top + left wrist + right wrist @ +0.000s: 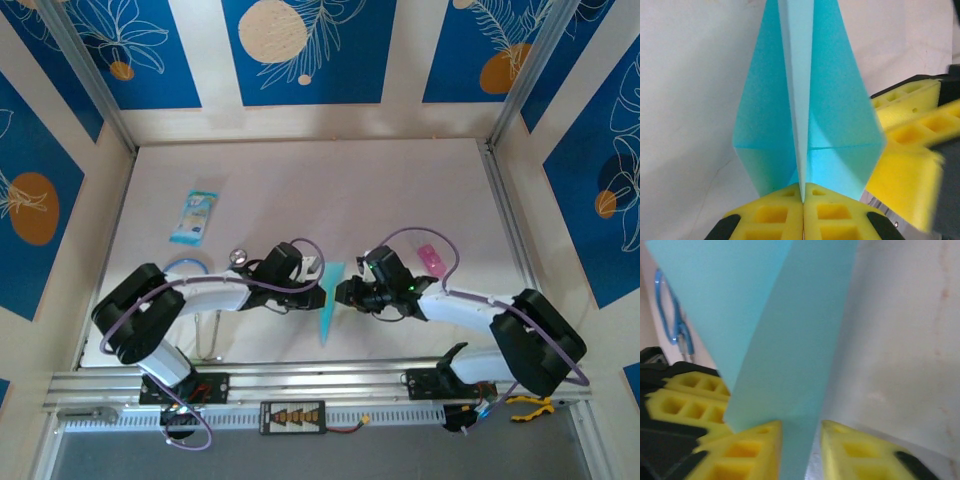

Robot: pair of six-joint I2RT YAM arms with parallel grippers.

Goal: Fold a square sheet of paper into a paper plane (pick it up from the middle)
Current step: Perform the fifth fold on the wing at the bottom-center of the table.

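the paper plane, near the front of the table, looks a nearly finished dart: left gripper pinched on its centre crease, right gripper parted around one flap, seemingly not gripping.

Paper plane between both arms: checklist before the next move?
1. Left fingers shut on the paper plane at its centre fold: ok.
2. Right fingers clear of the paper: not ok. They stand apart, but the paper runs between them.
3. Wings even on both sides of the crease, left wrist view: ok.
4. Plane lifted off the table: cannot tell.
5. Printed packet well away from both arms: ok.
6. Pink item out of the right arm's way: cannot tell. It lies close beside that arm.
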